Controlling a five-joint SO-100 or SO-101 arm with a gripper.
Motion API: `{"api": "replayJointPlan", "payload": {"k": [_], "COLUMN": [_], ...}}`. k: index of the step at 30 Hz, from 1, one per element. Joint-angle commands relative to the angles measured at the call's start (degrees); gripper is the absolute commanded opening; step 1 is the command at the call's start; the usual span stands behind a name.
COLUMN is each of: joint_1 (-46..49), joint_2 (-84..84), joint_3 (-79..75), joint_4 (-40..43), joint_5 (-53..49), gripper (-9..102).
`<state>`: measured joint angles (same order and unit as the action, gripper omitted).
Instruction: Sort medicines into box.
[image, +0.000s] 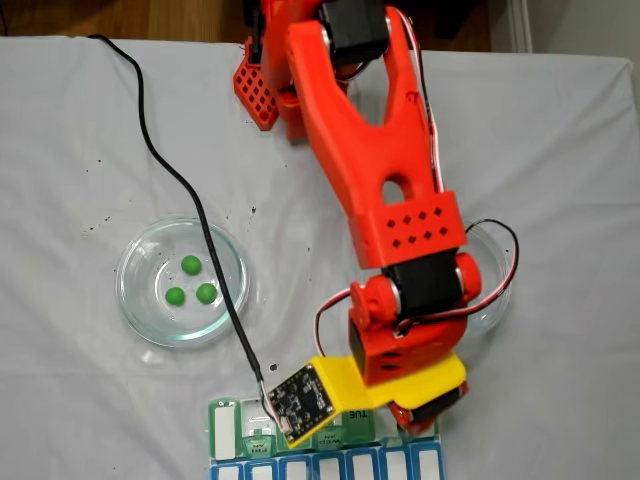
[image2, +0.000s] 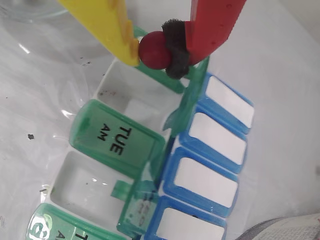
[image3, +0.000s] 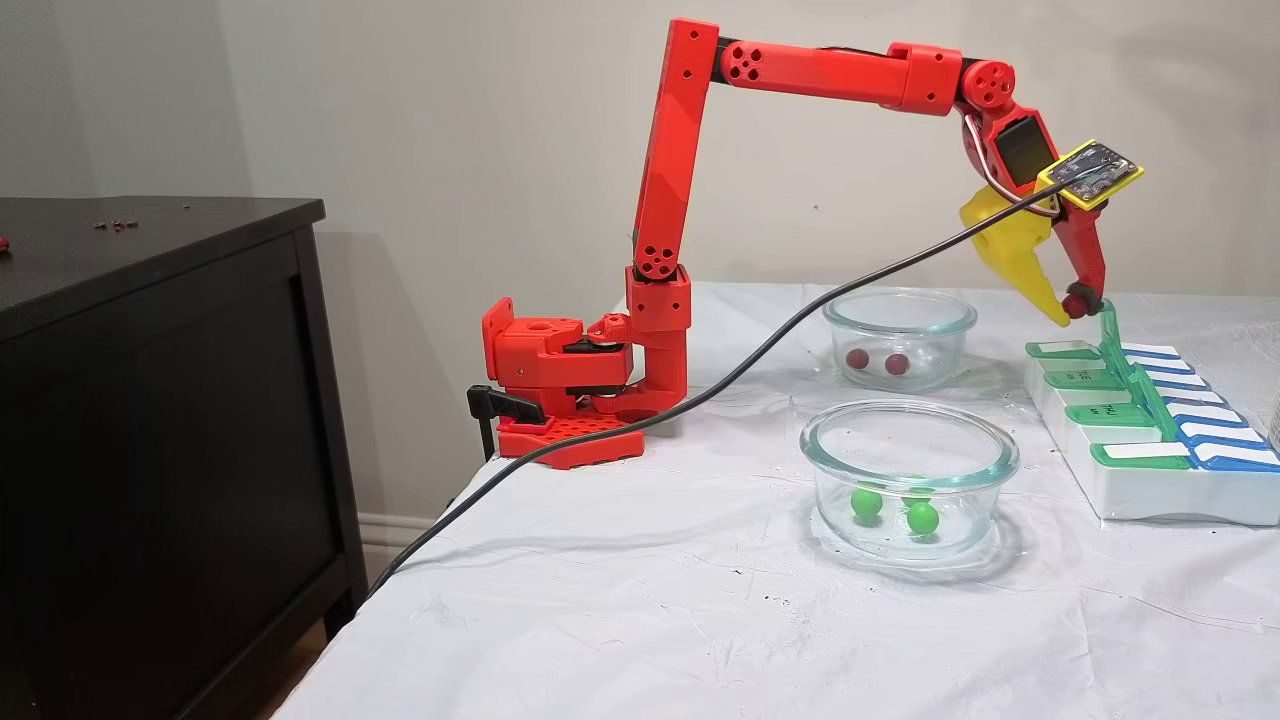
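We see the gripper (image2: 152, 52), a yellow plastic finger and a red one padded with black foam, clamped on a glossy dark red ball (image2: 155, 49). Directly beneath lies the white plastic pill organizer (image2: 125, 107), compartment open, green "TUE AM" lid (image2: 118, 138) beside it. Behind the gripper stand two clear glass dishes; one (image3: 908, 478) holds three smooth green balls (image: 191, 280).

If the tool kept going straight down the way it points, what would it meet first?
Probably the pill box: the tool, shut on a dark red ball, points down at an open compartment with nothing between. Depth is unclear; it might clip the raised green lid.
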<state>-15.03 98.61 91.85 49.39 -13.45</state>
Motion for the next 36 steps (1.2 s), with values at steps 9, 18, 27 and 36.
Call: {"api": "replayJointPlan", "payload": {"k": [9,18,27,36], "joint_1": [0.35,0.97,0.62,0.09], "joint_2": [1.85,0.44,-1.41,1.49], "joint_3": [-0.79,0.7,0.53,0.26], "joint_4": [-2.81,-7.12,-6.42,-2.64], "joint_5": [-0.26,-0.18,-2.37,-1.85], "gripper": [0,0,24,25]}}
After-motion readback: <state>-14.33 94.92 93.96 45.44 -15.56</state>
